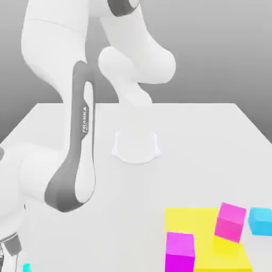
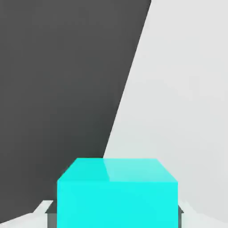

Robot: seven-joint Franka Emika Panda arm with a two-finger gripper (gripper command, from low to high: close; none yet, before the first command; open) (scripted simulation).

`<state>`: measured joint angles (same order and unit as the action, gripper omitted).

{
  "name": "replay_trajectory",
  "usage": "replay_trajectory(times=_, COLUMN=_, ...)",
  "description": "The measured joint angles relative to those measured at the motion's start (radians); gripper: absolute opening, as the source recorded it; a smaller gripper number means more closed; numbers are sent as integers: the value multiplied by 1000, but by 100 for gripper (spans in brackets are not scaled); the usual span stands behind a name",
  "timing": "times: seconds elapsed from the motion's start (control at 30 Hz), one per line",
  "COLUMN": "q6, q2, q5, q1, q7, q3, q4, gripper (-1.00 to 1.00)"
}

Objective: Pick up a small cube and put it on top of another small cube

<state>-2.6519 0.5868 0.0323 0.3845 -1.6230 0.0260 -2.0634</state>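
white tabletop (image 1: 212, 138) under everything, robot arm (image 1: 74, 159) bent low toward exterior view's lower left. big yellow block (image 1: 199, 220) at lower right, larger magenta block (image 1: 179, 252) on front of it, small magenta cube (image 1: 230, 222) atop, tilted. spare cyan cube (image 1: 261, 221) just beside, on the right. pincer (image 1: 9, 249) at lower-left corner, clamped on small cyan cube (image 2: 116, 196) by opposite flat sides, near tabletop edge. prob light, rigid, smooth-faced, so slip risk if squeeze off-centre; best held mid-face, level.

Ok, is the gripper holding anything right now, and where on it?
Yes: the gripper is shut on a cyan cube, its fingers at two opposite side faces, about mid-height on the cube.
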Motion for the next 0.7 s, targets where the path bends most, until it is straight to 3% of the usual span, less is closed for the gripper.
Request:
replay_trajectory(times=0.1, q6=74, q2=-99, q5=-3, q1=-8, q7=-3, q3=-1, q4=-25, gripper=-100)
replay_trajectory(times=0.47, q6=198, q2=-430, q5=2, q1=-246, q7=-27, q3=-244, q4=-212, gripper=-100)
replay_trajectory(times=0.6, q6=251, q2=-553, q5=-14, q1=-430, q7=-56, q3=-351, q4=-292, gripper=-100)
replay_trajectory(times=0.67, q6=229, q2=-552, q5=-42, q1=-522, q7=-83, q3=-355, q4=-322, gripper=-100)
replay_trajectory(times=0.7, q6=202, q2=-532, q5=-56, q1=-501, q7=-95, q3=-341, q4=-331, gripper=-100)
